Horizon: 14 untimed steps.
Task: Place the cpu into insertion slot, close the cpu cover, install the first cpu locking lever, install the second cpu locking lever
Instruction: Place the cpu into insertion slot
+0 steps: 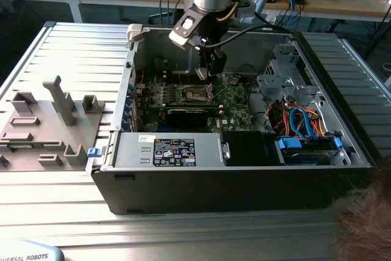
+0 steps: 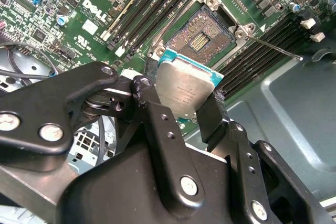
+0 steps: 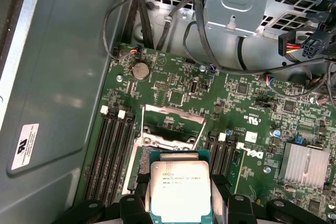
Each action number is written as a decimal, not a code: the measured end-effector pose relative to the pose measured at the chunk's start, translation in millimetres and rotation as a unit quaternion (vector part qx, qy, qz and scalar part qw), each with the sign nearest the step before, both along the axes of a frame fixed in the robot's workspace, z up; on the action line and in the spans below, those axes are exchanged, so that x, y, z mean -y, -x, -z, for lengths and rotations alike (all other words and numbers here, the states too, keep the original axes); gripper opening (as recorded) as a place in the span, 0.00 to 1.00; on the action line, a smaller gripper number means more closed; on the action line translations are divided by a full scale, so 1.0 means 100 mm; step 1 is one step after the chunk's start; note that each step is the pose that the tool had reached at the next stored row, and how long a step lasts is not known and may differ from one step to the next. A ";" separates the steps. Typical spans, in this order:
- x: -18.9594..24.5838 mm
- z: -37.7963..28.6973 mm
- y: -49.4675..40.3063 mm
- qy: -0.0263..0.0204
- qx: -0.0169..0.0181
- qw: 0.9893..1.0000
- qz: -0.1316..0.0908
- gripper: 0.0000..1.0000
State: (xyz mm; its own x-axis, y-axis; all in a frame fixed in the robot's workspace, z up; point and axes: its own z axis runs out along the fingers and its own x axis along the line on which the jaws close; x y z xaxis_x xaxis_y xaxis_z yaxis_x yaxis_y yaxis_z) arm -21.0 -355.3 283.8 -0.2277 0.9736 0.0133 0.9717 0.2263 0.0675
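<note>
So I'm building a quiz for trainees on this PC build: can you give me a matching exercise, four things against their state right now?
Things:
1. cpu
2. slot
3. cover
4. heatsink

States:
A. swung open
B. gripped in the claw
C. bare, nothing seated in it
D. silvery fins, sitting on the board

Pairs: 1-B, 2-C, 3-A, 4-D

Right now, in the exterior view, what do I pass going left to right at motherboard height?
Grey upright fixture → insertion slot → metal drive cage → black case wall.
</note>
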 end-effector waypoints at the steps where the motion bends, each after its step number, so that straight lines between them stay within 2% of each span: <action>1: 0.000 0.000 0.000 0.000 0.000 1.000 0.001 0.54; 14: 0.000 0.001 0.000 0.000 0.000 1.000 0.005 0.54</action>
